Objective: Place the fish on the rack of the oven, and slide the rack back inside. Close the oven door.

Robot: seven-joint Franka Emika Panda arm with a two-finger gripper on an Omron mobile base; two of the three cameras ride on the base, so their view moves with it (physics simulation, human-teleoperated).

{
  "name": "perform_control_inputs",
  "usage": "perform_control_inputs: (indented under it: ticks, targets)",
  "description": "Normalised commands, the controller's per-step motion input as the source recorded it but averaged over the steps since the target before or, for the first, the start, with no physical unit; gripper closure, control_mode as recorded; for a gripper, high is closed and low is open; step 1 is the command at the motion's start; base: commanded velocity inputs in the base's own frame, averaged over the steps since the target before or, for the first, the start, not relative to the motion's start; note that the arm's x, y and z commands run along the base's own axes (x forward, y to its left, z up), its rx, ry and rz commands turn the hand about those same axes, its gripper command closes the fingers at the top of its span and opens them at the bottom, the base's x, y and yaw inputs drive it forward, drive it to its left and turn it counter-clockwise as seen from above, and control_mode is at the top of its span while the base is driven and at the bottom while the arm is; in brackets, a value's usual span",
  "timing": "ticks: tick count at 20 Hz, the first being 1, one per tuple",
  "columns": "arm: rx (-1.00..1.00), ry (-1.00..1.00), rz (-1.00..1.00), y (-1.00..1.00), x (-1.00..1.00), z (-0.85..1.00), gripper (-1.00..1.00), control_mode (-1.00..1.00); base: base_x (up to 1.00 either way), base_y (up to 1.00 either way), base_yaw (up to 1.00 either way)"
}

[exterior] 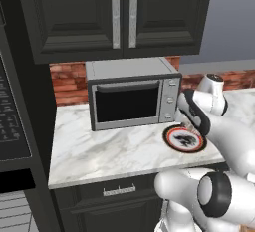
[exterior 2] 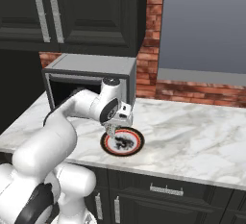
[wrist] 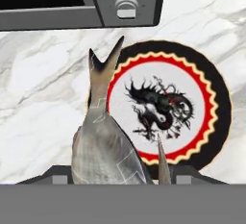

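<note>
In the hand view the mottled grey-brown fish (wrist: 103,141) rises from the bottom edge between the jaws, tail up, lifted clear of the plate. My gripper (exterior: 189,126) (exterior 2: 114,132) is shut on the fish, pointing down just above the round plate (exterior: 170,140) (exterior 2: 138,145) (wrist: 214,107) with the orange-red rim, near the counter's front edge. Light-grey parallel bars of the rack (exterior: 15,211) show at the lower left edge, under the black wall column. The oven door is out of view.
A silver countertop toaster oven stands on the marble counter (exterior: 99,151) (exterior 2: 192,136) just behind the plate, its knob (wrist: 126,6) close ahead of the hand. Dark cabinets (exterior: 119,12) hang overhead. A black keypad microwave (exterior: 10,111) sits at far left.
</note>
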Motion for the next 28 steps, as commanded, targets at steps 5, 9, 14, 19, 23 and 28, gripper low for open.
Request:
perform_control_inputs:
  ticks: [5,9,14,19,23,28]
  targets:
    - [0.00,-0.01,0.01,0.24,-0.11,0.81,1.00,-1.00,0.00,0.00,0.00]
    - [0.00,0.00,0.03,0.26,-0.02,0.55,1.00,-1.00,0.00,0.00,0.00]
    - [0.00,0.00,0.04,0.03,0.00,0.24,1.00,-1.00,0.00,0.00,0.00]
    - [0.00,0.00,0.01,0.00,0.00,0.01,1.00,1.00,-0.06,0.00,0.08]
    - [0.00,0.00,0.00,0.00,0.00,0.00,1.00,1.00,-0.32,0.05,0.39]
    - [0.00,0.00,0.00,0.00,0.00,0.00,1.00,1.00,-0.31,0.00,0.60]
